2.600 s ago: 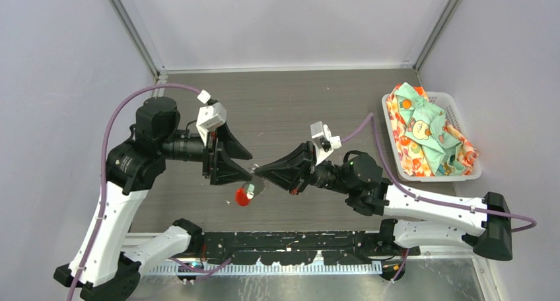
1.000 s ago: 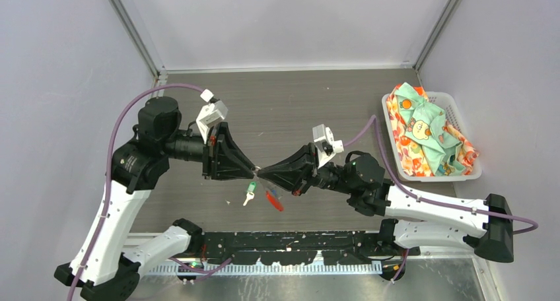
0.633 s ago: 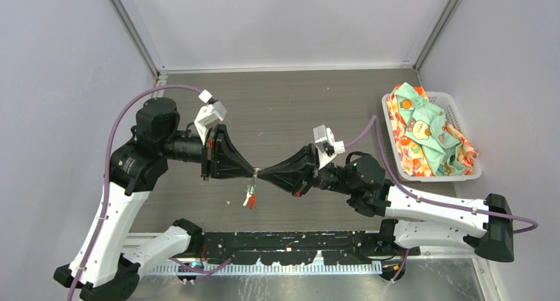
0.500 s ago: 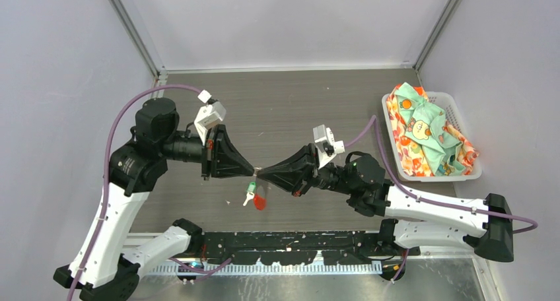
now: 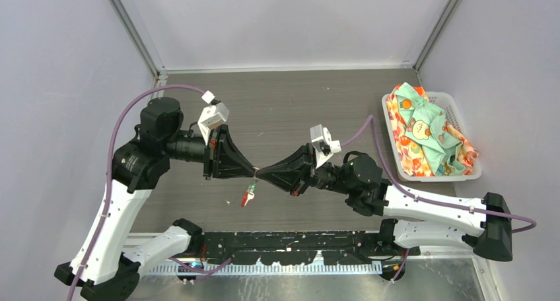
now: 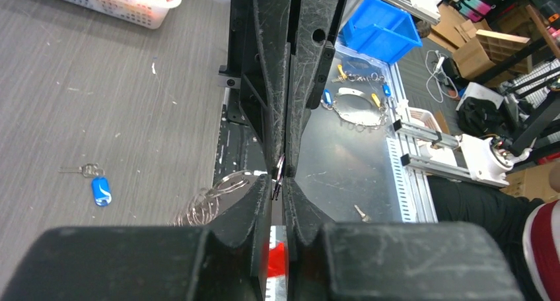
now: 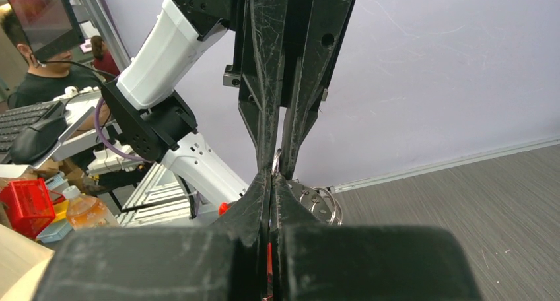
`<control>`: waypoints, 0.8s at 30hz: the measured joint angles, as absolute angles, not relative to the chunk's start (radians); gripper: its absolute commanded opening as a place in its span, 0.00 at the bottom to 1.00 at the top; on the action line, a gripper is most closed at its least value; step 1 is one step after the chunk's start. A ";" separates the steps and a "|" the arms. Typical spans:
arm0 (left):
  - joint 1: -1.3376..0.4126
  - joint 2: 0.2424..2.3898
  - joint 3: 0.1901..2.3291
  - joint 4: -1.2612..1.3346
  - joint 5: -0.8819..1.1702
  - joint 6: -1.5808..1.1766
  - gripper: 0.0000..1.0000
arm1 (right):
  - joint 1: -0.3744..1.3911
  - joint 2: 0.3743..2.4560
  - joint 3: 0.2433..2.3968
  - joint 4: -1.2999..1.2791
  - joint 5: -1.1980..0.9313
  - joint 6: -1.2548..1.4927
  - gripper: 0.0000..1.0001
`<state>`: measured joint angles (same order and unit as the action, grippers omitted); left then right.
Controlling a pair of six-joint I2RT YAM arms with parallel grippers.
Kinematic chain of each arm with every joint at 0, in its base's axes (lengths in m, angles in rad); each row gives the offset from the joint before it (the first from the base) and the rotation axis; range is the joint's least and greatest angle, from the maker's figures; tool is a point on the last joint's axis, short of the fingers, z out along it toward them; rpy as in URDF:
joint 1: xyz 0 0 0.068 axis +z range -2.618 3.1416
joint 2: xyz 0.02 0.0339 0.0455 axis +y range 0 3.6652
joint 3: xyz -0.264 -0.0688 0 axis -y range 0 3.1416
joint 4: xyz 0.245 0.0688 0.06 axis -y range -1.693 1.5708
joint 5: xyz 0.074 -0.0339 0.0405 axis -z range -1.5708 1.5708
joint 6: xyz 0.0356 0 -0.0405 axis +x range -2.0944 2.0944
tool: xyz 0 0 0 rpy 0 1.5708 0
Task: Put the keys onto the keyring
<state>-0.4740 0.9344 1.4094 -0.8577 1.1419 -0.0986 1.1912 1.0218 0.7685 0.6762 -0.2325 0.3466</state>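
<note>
Keyring point(image 5: 248, 194) is hanging above the table point(image 5: 297, 103), where the left gripper point(image 6: 277, 184) and right gripper point(image 7: 271, 177) are meeting tip to tip, both pinching narrowly on its thin ring. Light, slick and floppy, it is probably handling best gripped flat across that ring. A blue key point(image 6: 100, 190) is lying well apart.

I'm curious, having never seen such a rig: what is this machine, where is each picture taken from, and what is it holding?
Two robot arms, the left arm and the right arm, are bolted at a table's near edge. One picture looks down from above; the other two come from a camera on each wrist, so the black wedges there are jaws. The right jaws are shut on the keyring, its red loop dangling; the left jaws meet it, whether they grip I cannot tell. A blue-headed key lies on the table; a basket of patterned cloth stands at the right.
</note>
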 measured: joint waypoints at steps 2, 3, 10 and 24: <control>-0.474 0.941 1.409 -0.873 1.147 -0.089 0.04 | 1.191 1.022 0.768 0.669 -0.230 0.346 0.01; -0.474 0.943 1.410 -0.882 1.148 -0.079 0.01 | 1.191 1.022 0.768 0.665 -0.229 0.346 0.01; -0.474 0.946 1.429 -0.927 1.150 0.006 0.00 | 1.192 1.022 0.768 0.656 -0.227 0.347 0.21; -0.476 0.771 1.435 -1.011 1.132 0.640 0.00 | 1.191 0.781 0.802 0.340 -0.149 0.216 0.56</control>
<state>-0.4759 0.7712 1.4349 -1.0107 1.1316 0.6395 1.1908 0.7815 0.8024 0.3405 -0.1490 0.2165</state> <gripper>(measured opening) 0.011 0.560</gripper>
